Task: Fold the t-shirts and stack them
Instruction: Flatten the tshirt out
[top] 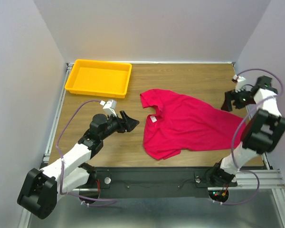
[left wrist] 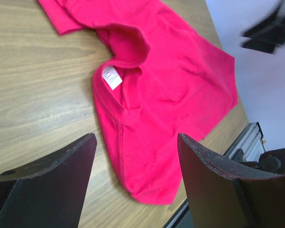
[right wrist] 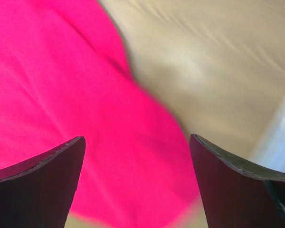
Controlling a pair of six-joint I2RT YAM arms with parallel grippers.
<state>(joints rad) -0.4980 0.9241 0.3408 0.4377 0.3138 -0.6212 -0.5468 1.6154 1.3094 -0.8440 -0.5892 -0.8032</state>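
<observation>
One crimson-pink t-shirt (top: 190,124) lies spread and wrinkled on the wooden table, its white neck label (top: 153,118) facing up on the left side. It also shows in the left wrist view (left wrist: 166,90) and, blurred, in the right wrist view (right wrist: 61,95). My left gripper (top: 129,122) is open and empty, just left of the shirt's collar, above the table. My right gripper (top: 228,101) is open and empty, above the shirt's right edge near the table's right side.
A yellow plastic tray (top: 100,77) stands empty at the back left of the table. A metal rail (top: 180,173) runs along the table's near edge. Walls close in the table on the left, back and right.
</observation>
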